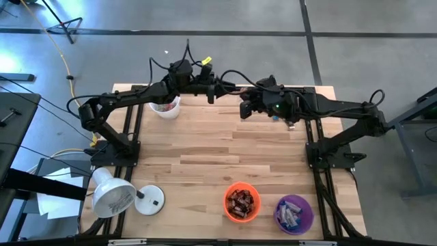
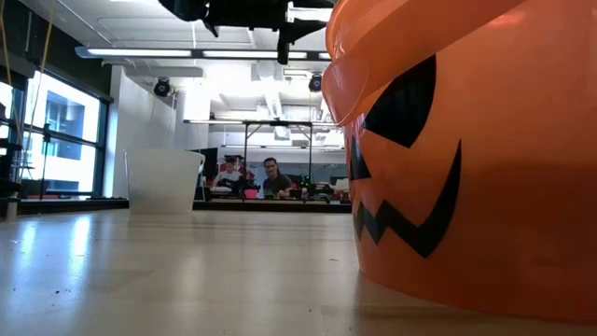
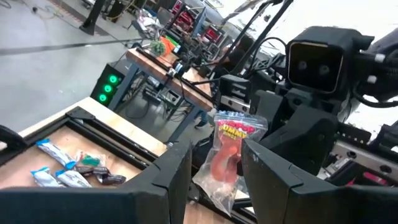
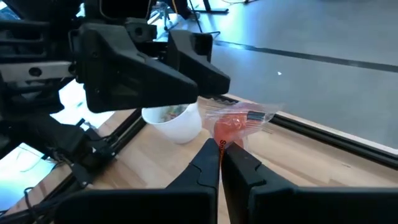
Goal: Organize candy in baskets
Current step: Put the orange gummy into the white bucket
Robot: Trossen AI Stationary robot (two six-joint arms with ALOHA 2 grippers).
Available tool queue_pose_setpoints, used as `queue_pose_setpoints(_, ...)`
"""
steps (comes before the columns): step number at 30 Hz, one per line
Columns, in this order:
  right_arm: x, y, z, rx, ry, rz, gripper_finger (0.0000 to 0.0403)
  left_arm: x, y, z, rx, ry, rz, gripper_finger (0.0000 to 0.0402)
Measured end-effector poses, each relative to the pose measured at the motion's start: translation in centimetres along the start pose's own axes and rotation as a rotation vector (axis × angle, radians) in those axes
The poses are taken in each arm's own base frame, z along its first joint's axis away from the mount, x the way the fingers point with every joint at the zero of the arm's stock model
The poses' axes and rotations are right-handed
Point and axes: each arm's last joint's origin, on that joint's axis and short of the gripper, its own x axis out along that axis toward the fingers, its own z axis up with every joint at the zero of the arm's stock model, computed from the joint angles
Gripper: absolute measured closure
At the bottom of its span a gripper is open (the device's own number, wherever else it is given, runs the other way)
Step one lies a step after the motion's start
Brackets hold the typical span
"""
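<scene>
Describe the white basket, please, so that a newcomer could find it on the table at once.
Start at the wooden table and follow its far edge towards the left arm's side. There, partly under that arm, stands the white basket. Unlike the orange basket and the purple basket, which sit together at the near edge, it is white and alone.

Three round plastic buckets stand on the table: one white bucket [image 1: 166, 107] below the left arm, and one bright orange bucket [image 1: 242, 202] and one purple bucket [image 1: 293, 213], both well apart from either gripper. One clear-wrapped red gummy candy packet [image 3: 227, 155] sits between the right gripper's two fingers. About five blue-and-white or dark wrapped mini bars [image 3: 68, 168] lie on the table below the right arm. The bars inside the buckets are too many and too small to count.
</scene>
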Motion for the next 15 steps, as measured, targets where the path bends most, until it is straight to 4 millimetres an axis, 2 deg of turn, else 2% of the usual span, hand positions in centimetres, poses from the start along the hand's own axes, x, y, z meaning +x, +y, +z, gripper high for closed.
queue_pose_setpoints(15,0.51,-0.32,0.9,0.043,-0.015,0.048,0.0403,0.1,-0.39,0.02,0.084,-0.008,-0.032,0.0275)
